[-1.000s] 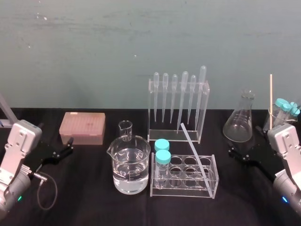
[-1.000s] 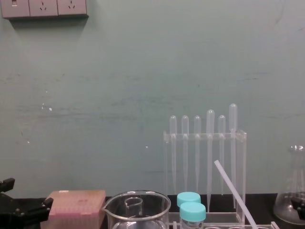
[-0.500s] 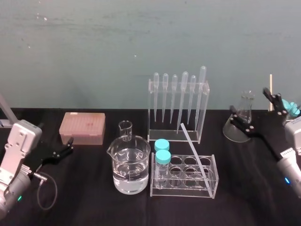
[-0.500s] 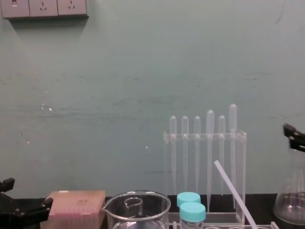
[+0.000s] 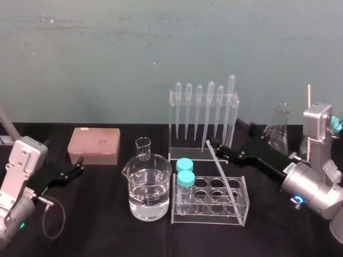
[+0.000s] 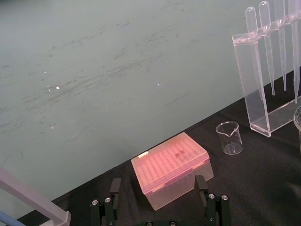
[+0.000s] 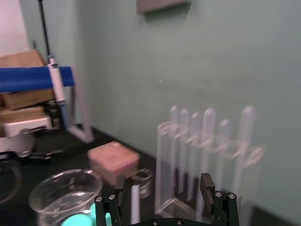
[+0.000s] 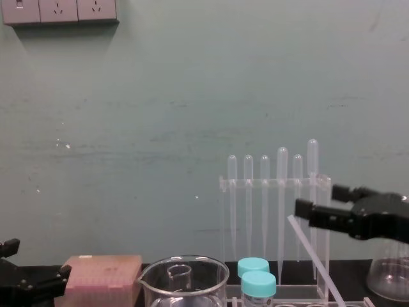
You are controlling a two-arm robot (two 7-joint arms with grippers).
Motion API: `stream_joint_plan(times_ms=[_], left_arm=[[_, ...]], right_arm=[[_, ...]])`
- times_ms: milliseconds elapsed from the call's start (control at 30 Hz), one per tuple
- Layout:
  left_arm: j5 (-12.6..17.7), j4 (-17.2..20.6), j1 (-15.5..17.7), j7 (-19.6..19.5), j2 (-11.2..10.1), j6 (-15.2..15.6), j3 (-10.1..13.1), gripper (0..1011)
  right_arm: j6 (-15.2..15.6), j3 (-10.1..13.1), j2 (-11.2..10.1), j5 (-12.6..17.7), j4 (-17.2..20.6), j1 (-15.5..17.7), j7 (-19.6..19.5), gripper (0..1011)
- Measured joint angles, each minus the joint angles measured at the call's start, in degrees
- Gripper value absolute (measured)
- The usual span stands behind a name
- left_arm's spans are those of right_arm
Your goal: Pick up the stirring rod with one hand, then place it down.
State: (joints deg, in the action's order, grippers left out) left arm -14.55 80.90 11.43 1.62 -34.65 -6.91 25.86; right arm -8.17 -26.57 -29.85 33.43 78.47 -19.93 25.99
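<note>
Our right hand (image 5: 224,133) hangs over the black-covered table (image 5: 107,227) with fingers spread apart, just beside the top end of the stirring rod (image 5: 221,174). The rod stands tilted in the clear tube rack (image 5: 209,220) with its top leaning toward the pipette rack (image 5: 174,126), so we reckon that free upper end is the easiest bit to grab without bumping glass. Our left hand (image 5: 75,167) sits parked low on the left near the pink tip box (image 5: 94,144), fingers apart too, and room-wise we've got a scuffed teal wall (image 5: 107,53) right behind the table, with sockets (image 8: 61,9) up top.
</note>
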Motion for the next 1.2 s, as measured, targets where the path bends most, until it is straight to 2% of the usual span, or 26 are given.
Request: stream_joint_plan(times_ms=[67, 100, 233, 267, 333, 467, 567, 1033, 1200], left_arm=[[0.0, 0.0, 0.0, 0.0, 0.0, 0.0, 0.0, 1000], [0.0, 0.0, 0.0, 0.0, 0.0, 0.0, 0.0, 1000], [0.0, 0.0, 0.0, 0.0, 0.0, 0.0, 0.0, 1000], [0.0, 0.0, 0.0, 0.0, 0.0, 0.0, 0.0, 1000], [0.0, 0.0, 0.0, 0.0, 0.0, 0.0, 0.0, 1000], [0.0, 0.0, 0.0, 0.0, 0.0, 0.0, 0.0, 1000], [0.0, 0.0, 0.0, 0.0, 0.0, 0.0, 0.0, 1000], [0.0, 0.0, 0.0, 0.0, 0.0, 0.0, 0.0, 1000], [0.0, 0.0, 0.0, 0.0, 0.0, 0.0, 0.0, 1000]], right_arm=[[1.1, -0.1, 0.2, 0.7, -0.5, -0.4, 0.9, 1003], [3.2, -0.3, 0.7, 2.0, -1.5, -1.1, 2.8, 1003], [8.3, -1.0, 1.5, 4.0, -3.9, -2.4, 6.2, 1003], [8.3, -1.0, 1.5, 4.0, -3.9, -2.4, 6.2, 1003], [10.7, -1.4, 1.7, 4.4, -4.7, -2.8, 7.5, 1003], [12.9, -1.7, 1.8, 4.3, -5.1, -2.9, 7.5, 1003], [13.8, -1.6, 1.8, 4.0, -5.1, -2.8, 6.7, 1003], [13.3, -1.5, 1.8, 3.9, -5.0, -2.8, 6.8, 1003], [13.2, -1.5, 1.8, 3.9, -5.0, -2.8, 6.9, 916]])
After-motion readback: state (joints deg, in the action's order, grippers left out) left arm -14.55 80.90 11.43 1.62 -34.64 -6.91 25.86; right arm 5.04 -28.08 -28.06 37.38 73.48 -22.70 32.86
